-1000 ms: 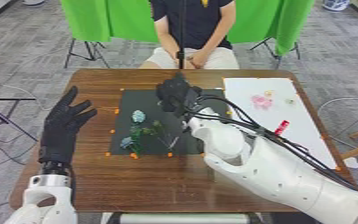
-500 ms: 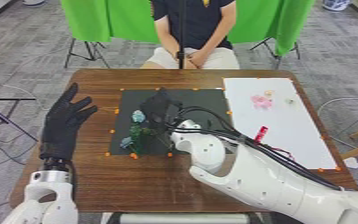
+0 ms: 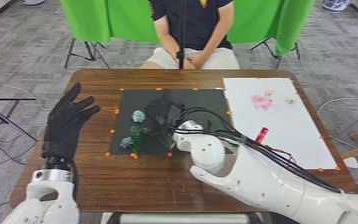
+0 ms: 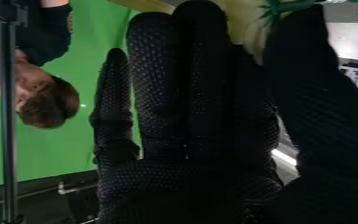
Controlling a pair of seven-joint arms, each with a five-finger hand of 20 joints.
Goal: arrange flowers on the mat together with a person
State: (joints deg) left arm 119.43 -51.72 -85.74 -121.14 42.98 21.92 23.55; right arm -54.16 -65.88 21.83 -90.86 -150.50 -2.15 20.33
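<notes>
Lt-blue flwrs (image 3: 138, 116), grn lvs (image 3: 135, 132) on blk mat (image 3: 191, 95); fingers: L hand (image 3: 62, 134) spread, R hand (image 3: 162, 111) straight, mostly tog.

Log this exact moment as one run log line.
right hand over dark mat, fingers straight, beside blue flowers | left hand open, left of mat | pink flower on white sheet
</notes>
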